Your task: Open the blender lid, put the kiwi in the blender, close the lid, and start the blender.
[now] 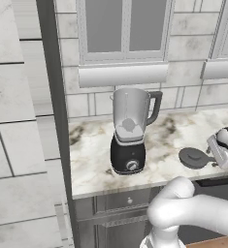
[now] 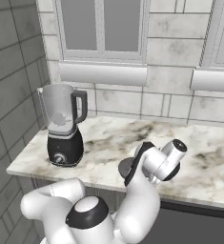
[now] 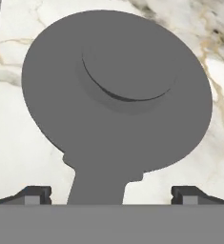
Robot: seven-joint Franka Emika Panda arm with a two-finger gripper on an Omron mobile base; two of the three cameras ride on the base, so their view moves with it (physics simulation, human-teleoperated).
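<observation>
The blender [image 1: 129,131] stands at the left of the marble counter, its clear jar open at the top and its silver knob [image 1: 131,165] facing forward. It also appears as the blender [image 2: 64,125] in the right base view. The blender lid [image 1: 194,157] lies flat on the counter to the blender's right. In the hand view the blender lid [image 3: 116,90] sits close below, its tab pointing between the fingertips [image 3: 35,194]. My gripper [image 3: 111,198] is open just above the lid's near edge, holding nothing. The gripper [image 1: 215,154] hovers right of the lid. The kiwi is out of view.
A tiled wall panel [image 1: 18,121] closes off the counter's left end beside the blender. Windows with a sill [image 1: 122,75] run behind the counter [image 1: 173,131]. Drawers [image 1: 127,199] sit under its front edge. My arm's elbow [image 2: 132,209] rises in front of the counter.
</observation>
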